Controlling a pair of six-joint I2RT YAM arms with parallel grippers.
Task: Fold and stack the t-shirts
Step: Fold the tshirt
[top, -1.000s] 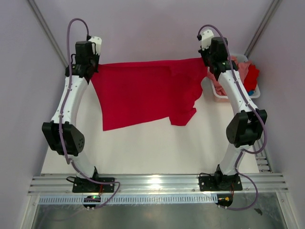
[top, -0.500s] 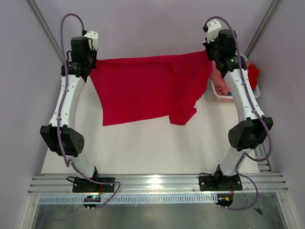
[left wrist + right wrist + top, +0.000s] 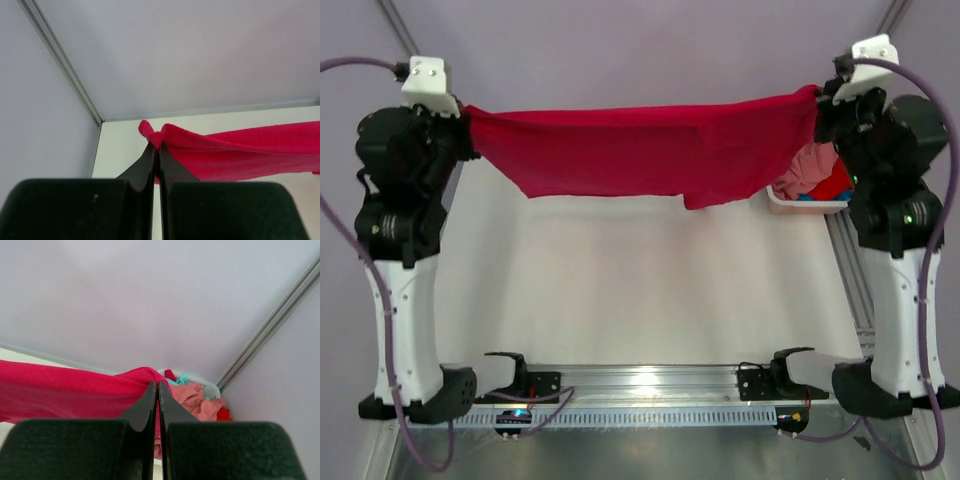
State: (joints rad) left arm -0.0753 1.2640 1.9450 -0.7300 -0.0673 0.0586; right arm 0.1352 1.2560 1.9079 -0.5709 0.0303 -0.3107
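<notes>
Your left claw (image 3: 468, 118) and right claw (image 3: 817, 100) hold the red t-shirt (image 3: 640, 155) stretched over the worktop (image 3: 640, 300).
Each claw is pinched tight on an upper corner, the left at 10 o'clock and the right at 2 o'clock. The cloth hangs between them as a wide band, with a flap drooping lower towards the right. A salmon pink t-shirt (image 3: 810, 165) and a teal t-shirt (image 3: 182, 379) lie heaped in the white basket (image 3: 798, 207) at 3 o'clock.

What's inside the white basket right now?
Crumpled salmon pink cloth, a teal scrap and some red cloth fill the white basket. Its bottom is covered by them, and the stretched red t-shirt hides part of it.
</notes>
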